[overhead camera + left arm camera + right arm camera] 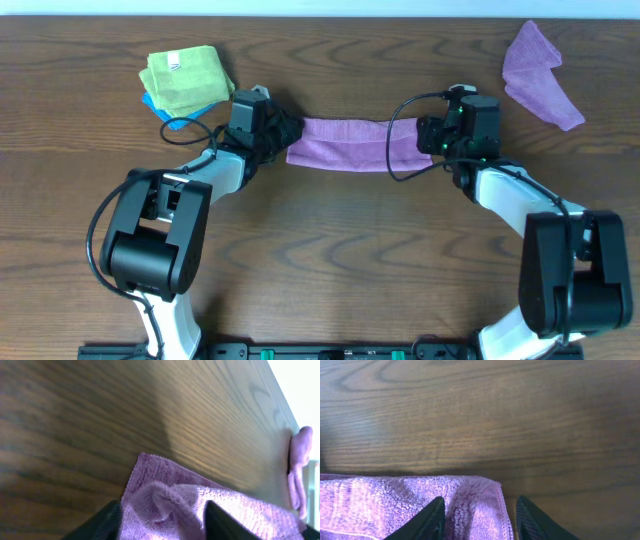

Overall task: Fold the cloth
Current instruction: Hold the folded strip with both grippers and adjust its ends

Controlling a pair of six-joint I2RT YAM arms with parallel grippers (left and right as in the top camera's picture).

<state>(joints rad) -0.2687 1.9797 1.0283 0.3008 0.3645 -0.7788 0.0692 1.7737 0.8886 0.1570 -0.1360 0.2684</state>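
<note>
At table centre, between my two tools, the cloth (348, 145) lies as a long pinkish-purple strip running left to right on the wood table (330, 250). It looks doubled over, with a fold line along its length.

Left gripper (289, 135): at the strip's left end. In the wrist view this left gripper (162, 520) has its fingers (225, 524) about half open, and the cloth (170, 502) is gathered up into a raised pucker that fills the gap between them. I read this as fabric sitting loosely between the fingers. One corner of the cloth spreads flat on the wood ahead of the fingers.

Right gripper (426, 136): at the strip's right end. In its wrist view the right gripper (479, 520) has fingers (427, 522) partly apart. The cloth's hemmed end (470, 502) sits between them and lies flat. The outer finger stands just past the hem, over bare wood. I cannot tell whether it is gripping or only straddling.

Elsewhere:
- A lavender cloth (538, 72) lies crumpled at the far right, well apart from the strip. It also shows at the edge of the left wrist view (300, 467).
- A lime-green cloth (186, 78) with a white label lies folded at the far left, on top of something blue (160, 108).
</note>
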